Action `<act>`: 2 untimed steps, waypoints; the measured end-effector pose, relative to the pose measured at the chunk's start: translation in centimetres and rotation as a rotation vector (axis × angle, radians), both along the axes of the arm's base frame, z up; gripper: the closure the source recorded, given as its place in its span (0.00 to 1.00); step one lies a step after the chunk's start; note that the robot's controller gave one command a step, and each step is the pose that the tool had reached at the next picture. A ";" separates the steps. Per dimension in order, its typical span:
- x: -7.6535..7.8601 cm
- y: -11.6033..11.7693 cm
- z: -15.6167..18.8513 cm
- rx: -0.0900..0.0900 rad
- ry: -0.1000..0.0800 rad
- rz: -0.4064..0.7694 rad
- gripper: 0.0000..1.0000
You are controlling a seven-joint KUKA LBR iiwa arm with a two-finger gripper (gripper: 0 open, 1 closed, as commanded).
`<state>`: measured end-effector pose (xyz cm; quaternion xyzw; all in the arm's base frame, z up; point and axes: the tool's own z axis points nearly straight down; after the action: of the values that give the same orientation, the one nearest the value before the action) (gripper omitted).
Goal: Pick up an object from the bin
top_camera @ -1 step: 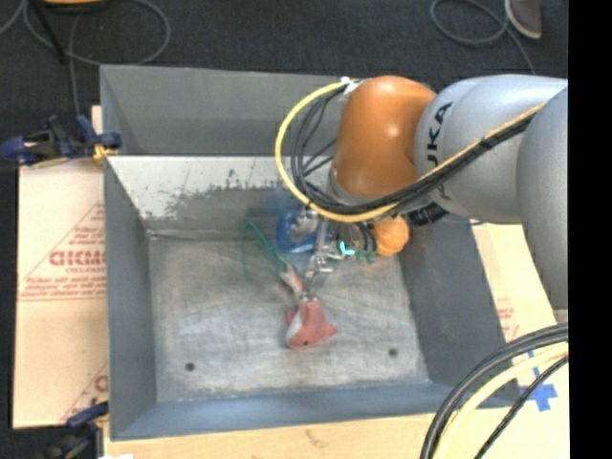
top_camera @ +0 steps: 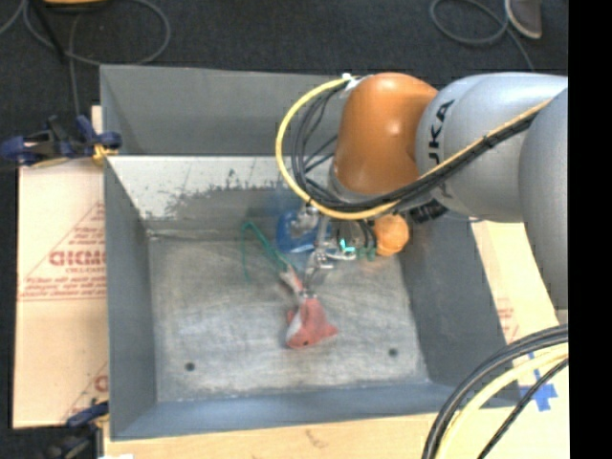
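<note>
The main risk here is a weak or off-centre grab: the small red-pink lump with a flared, uneven shape (top_camera: pixel 310 329) looks soft and irregular, so a closing grip that catches only its narrow upper tip could let it slip out or flip away across the floor of the grey metal bin (top_camera: pixel 126 304) as the arm lifts. A second risk is clutter. A small blue plastic piece (top_camera: pixel 289 229) and a thin green wire-like loop (top_camera: pixel 251 244) lie just beside the wrist, toward the back wall, and a round orange ball (top_camera: pixel 390 236) sits close on the other side, so a sideways correction could nudge or snag one of them, the loop most easily. Pressing too low would also drive the tool into the bin floor, since the lump lies flat on it with nothing beneath. The two-finger gripper (top_camera: pixel 308 285) hangs under the arm's orange cover (top_camera: pixel 378 132) and points down at the lump. Its lower end meets the lump's upper edge in this view, though whether it actually touches cannot be told, nor whether the gripper is apart or together. The lump itself lies near the middle of the bin floor, just in front of the gripper on the side toward the bin's near wall, well apart from the side walls.
</note>
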<state>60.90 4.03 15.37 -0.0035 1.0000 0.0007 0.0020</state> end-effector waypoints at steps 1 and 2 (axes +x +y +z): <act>-4.4 -3.7 -7.6 0.000 -0.004 0.129 1.00; -4.4 -3.7 -7.6 0.000 -0.004 0.128 1.00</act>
<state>56.51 0.32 7.75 -0.0674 0.9977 0.0011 0.0039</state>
